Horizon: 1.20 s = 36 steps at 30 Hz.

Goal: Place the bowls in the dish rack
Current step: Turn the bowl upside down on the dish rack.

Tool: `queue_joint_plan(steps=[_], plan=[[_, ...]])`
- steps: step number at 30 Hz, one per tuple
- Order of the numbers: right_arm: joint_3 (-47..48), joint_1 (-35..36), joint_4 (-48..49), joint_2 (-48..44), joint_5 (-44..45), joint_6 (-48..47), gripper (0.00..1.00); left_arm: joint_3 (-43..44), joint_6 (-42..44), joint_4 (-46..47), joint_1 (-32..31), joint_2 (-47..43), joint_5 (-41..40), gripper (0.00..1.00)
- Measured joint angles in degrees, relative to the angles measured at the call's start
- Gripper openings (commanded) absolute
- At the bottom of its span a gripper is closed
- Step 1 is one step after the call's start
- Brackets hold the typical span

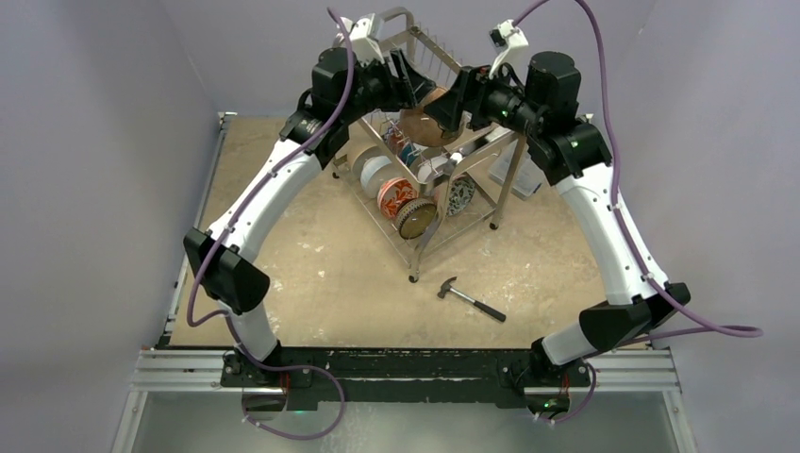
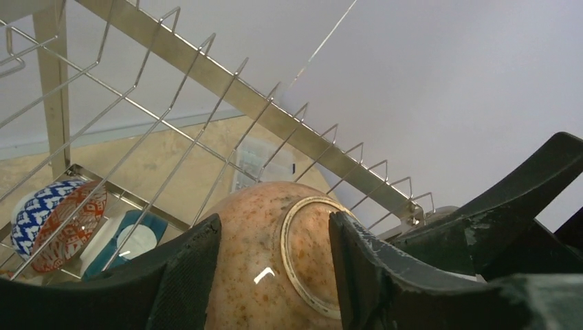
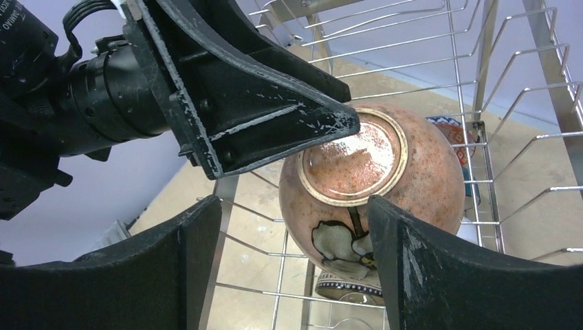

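1. Tan table point(image 1: 311, 274), lilac-grey walls.
2. Tall chrome wire dish rack point(image 2: 261, 110), small patterned bowls point(image 1: 396, 193) below.
3. Speckled copper-brown ceramic bowl point(image 3: 419, 172) upside down in the upper tier: seating step.
4. Left end effector point(image 2: 275, 220) straddles it, grip unclear; right end effector point(image 3: 289, 206) gapes wide. Next, probably: withdraw cleanly.

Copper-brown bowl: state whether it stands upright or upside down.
Upside down: the copper-brown bowl turns its foot ring upward, among the upper wires of the dish rack.
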Motion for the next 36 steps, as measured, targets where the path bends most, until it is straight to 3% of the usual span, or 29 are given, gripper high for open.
queue_joint_plan(steps=[5,13,22,29,36], plan=[[-2.60,0.00,1.22,-2.03,-0.09,0.22,0.87,-4.46,1.73,4.04,-0.57,-3.34,-0.85,0.79],[-2.78,-0.98,2.97,-3.30,-2.08,1.44,0.96,-16.57,9.07,4.83,0.24,-21.42,-12.48,0.87],[-5.73,-14.84,5.81,-3.82,-9.49,6.21,0.97,-34.64,13.25,1.88,0.33,-47.65,-26.45,0.89],[-8.02,-25.64,5.75,-4.57,-6.88,8.31,0.98,-51.89,7.80,-7.30,0.33,-57.90,-31.30,0.89],[-22.01,-32.13,9.64,-8.11,-1.57,11.50,0.97,-67.10,-3.41,-16.31,0.33,-60.22,-30.75,0.89]])
